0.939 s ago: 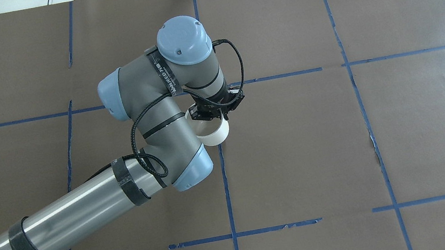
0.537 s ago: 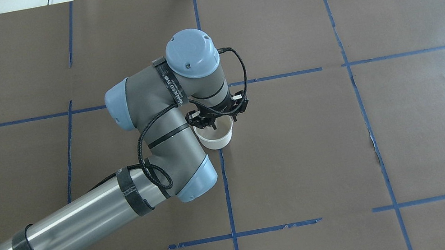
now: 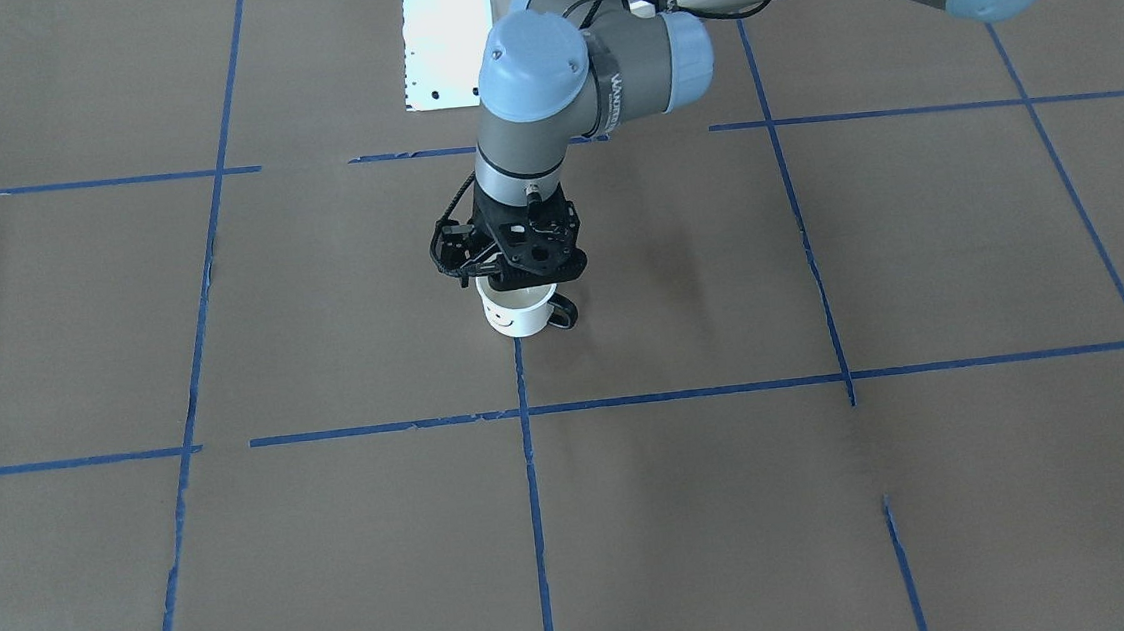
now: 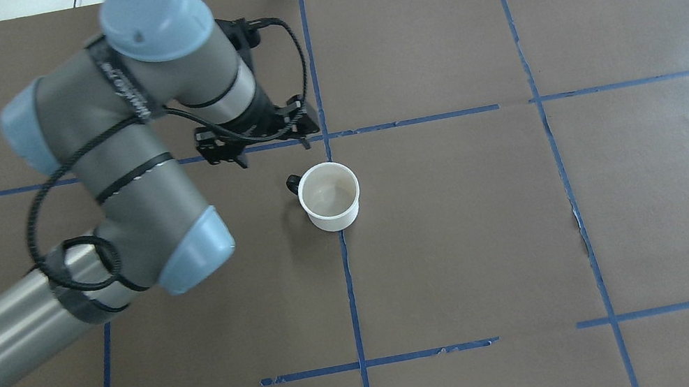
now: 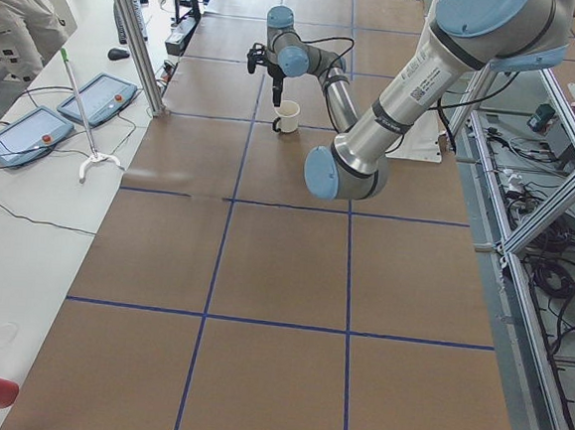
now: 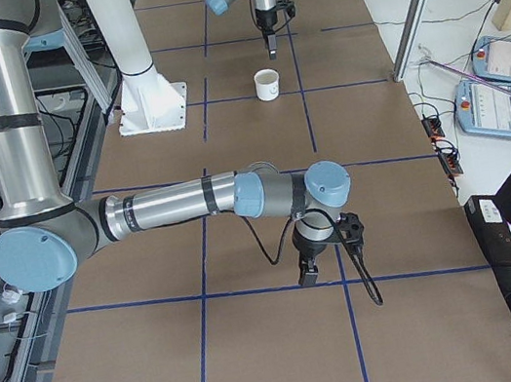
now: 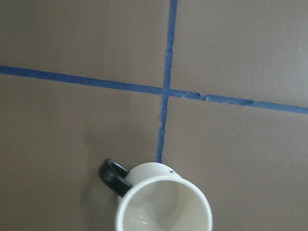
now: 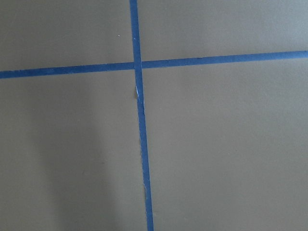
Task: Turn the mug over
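**Mug upright, left gripper empty above it**

The mug point(image 4: 334, 213) stands mouth-up on the brown-papered table point(image 4: 468, 250), just left of centre in the overhead view. It sits on a blue tape line point(image 4: 350, 292), just below a crossing. Its dark handle point(image 4: 293, 184) points to the upper left, and the smiley face point(image 3: 497, 313) shows in the front-facing view. The left gripper point(image 4: 274, 154) hangs up and left of the mug, jaws wide, holding nothing. The right gripper point(image 6: 308, 279) hangs well above the paper, lower centre of the right side view, well apart from the mug. I cannot tell how its jaws stand.
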`<act>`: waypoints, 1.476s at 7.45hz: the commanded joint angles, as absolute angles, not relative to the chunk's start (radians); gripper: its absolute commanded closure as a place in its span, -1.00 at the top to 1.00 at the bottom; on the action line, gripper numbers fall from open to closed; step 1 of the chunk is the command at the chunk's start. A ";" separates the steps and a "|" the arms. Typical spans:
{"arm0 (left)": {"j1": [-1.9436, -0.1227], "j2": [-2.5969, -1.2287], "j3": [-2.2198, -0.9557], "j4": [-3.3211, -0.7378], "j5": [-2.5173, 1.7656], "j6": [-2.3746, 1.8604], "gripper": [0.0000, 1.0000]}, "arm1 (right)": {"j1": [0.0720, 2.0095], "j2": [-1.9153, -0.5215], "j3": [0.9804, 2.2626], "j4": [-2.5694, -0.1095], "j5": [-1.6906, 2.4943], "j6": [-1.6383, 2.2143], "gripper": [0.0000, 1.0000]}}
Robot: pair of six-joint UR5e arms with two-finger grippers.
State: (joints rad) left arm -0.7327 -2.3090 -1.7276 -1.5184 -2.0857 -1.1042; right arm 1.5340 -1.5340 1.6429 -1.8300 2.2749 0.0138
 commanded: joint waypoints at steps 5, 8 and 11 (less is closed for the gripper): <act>-1.372 -1.725 -1.752 -1.499 -2.209 0.049 1.00 | 1.534 -1.534 1.643 -1.830 2.275 0.014 1.00; -1.550 -1.585 -1.612 -1.575 -2.379 0.165 1.00 | 1.534 -1.534 1.643 -1.830 2.275 0.014 1.00; -1.560 -1.542 -1.620 -1.578 -2.375 0.156 1.00 | 1.534 -1.534 1.643 -1.830 2.275 0.014 1.00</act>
State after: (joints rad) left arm -1.5538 -1.5491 -1.6211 -1.5750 -2.3724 0.1554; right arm 1.5340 -1.5340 1.6429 -1.8300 2.2749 0.0138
